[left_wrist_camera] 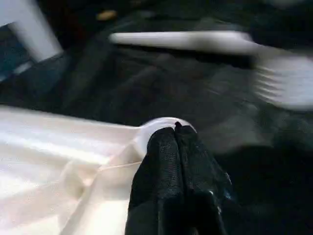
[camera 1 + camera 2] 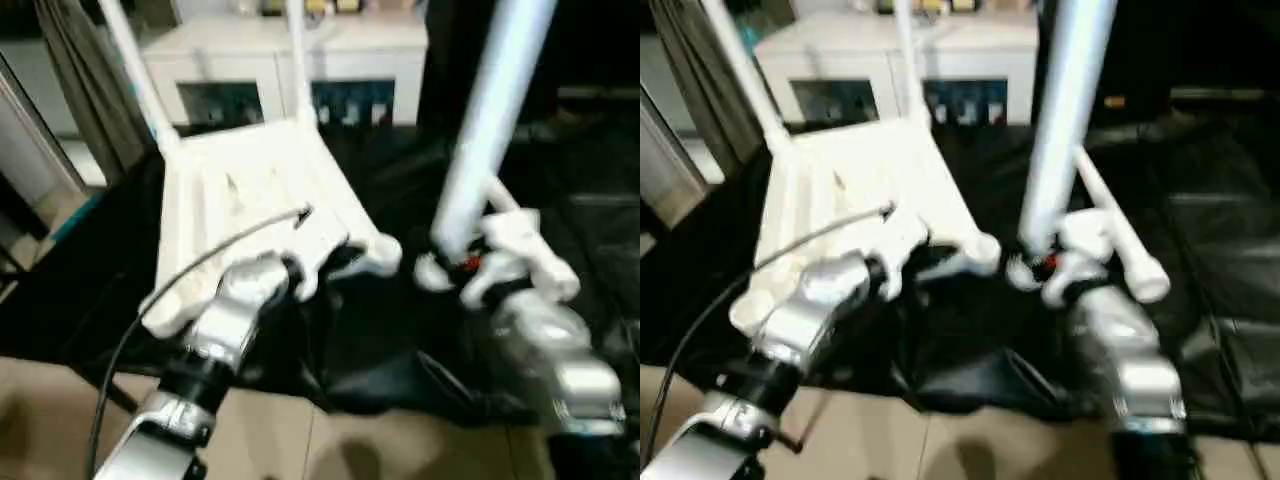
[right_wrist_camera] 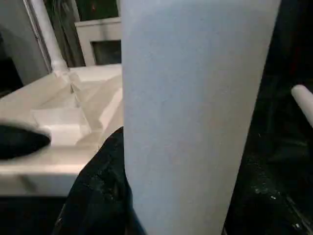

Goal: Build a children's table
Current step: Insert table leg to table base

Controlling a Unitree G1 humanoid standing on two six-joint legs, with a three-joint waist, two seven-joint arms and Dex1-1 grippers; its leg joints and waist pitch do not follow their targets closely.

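The children's table top (image 2: pixel 250 190) lies upside down on black cloth, ribbed side up. Two white legs (image 2: pixel 135 70) (image 2: pixel 298 60) stand in its far corners. My left gripper (image 2: pixel 338 258) is shut with nothing in it, its black fingertips (image 1: pixel 168 147) pressed together right at the near right corner socket (image 1: pixel 156 128). My right gripper (image 2: pixel 465 265) is shut on a third leg (image 2: pixel 490 120), held nearly upright just right of that socket (image 2: pixel 385 255). In the right wrist view this leg (image 3: pixel 195 112) stands close, with one black finger (image 3: pixel 102 196) beside it. Another leg (image 2: pixel 1120 230) lies on the cloth behind the right gripper.
A white cabinet with glass doors (image 2: pixel 280 60) stands behind the table top. The black cloth (image 2: pixel 400 340) covers the work area and falls in folds at the near edge, above the tan floor (image 2: pixel 350 450). A cable (image 2: pixel 180 280) arcs over my left forearm.
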